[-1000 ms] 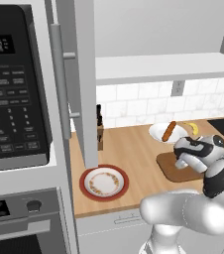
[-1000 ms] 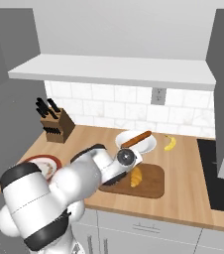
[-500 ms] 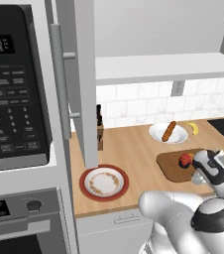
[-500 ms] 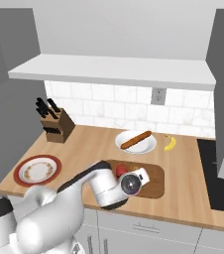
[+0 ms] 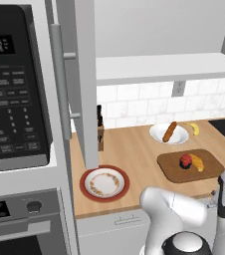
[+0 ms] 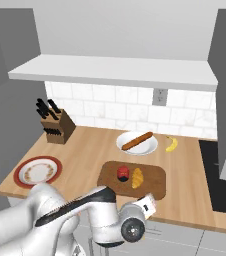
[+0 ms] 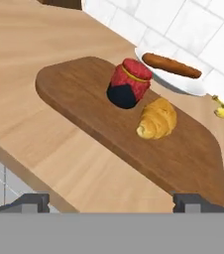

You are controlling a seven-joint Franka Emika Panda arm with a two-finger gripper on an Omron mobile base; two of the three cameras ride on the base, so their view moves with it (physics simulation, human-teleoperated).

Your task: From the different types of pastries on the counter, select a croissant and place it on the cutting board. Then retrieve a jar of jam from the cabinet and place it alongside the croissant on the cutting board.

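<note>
Two things sit on the cutting board [image 7: 99, 106]: the jar of jam [image 7: 128, 83] and the croissant [image 7: 157, 118]. The jar stands upright, red with a dark band low on its body, and the croissant lies just beside it, on the side nearer the black cooktop [image 6: 225, 172]; in the hand view they appear to touch or nearly so. Both rest around the middle of the board, with bare dark wood around them.

Beyond the cutting board, toward the tiled wall, a white plate [image 6: 141, 146] carries the orange-brown stick-shaped pastry [image 6: 137, 141], and a thin yellow curved item [image 6: 171, 144] lies beside that plate on the counter [image 6: 87, 150]. Farther from the board along the counter are a red-rimmed plate [image 6: 37, 170] and a knife block [image 6: 57, 127]. In the left base view the cabinet [image 5: 82, 79] door stands open next to the microwave [image 5: 15, 89].

The tool [image 7: 111, 201] hangs off the counter's front edge, on the near side of the cutting board, touching nothing. Its two dark fingertips [image 7: 29, 201] are spread wide apart, with nothing between them.
</note>
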